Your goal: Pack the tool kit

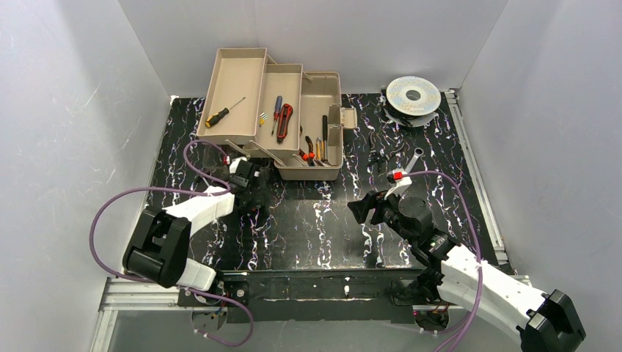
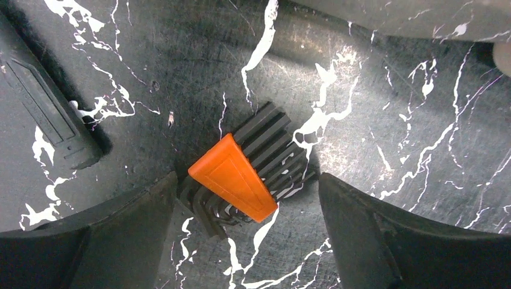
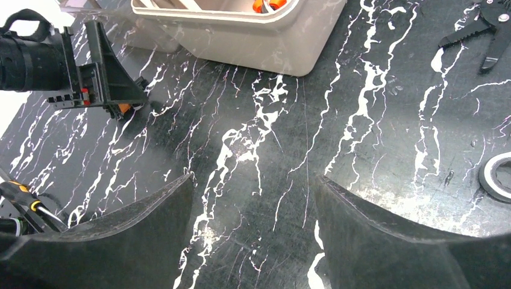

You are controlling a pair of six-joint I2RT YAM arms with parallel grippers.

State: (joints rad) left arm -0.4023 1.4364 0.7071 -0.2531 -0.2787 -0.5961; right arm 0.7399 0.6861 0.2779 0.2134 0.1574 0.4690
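Observation:
The beige toolbox stands open at the back with its fold-out trays spread; screwdrivers and pliers lie in them. My left gripper is open, low over the mat in front of the box. Its fingers straddle a set of hex keys in an orange holder, which lies on the mat, the left finger close against it. My right gripper is open and empty above the mat's middle. Black pliers lie on the mat right of the box, also in the right wrist view.
A round silver spool sits at the back right. A black handle lies left of the hex keys. The ring end of a wrench lies at the right edge of the right wrist view. White walls enclose the mat.

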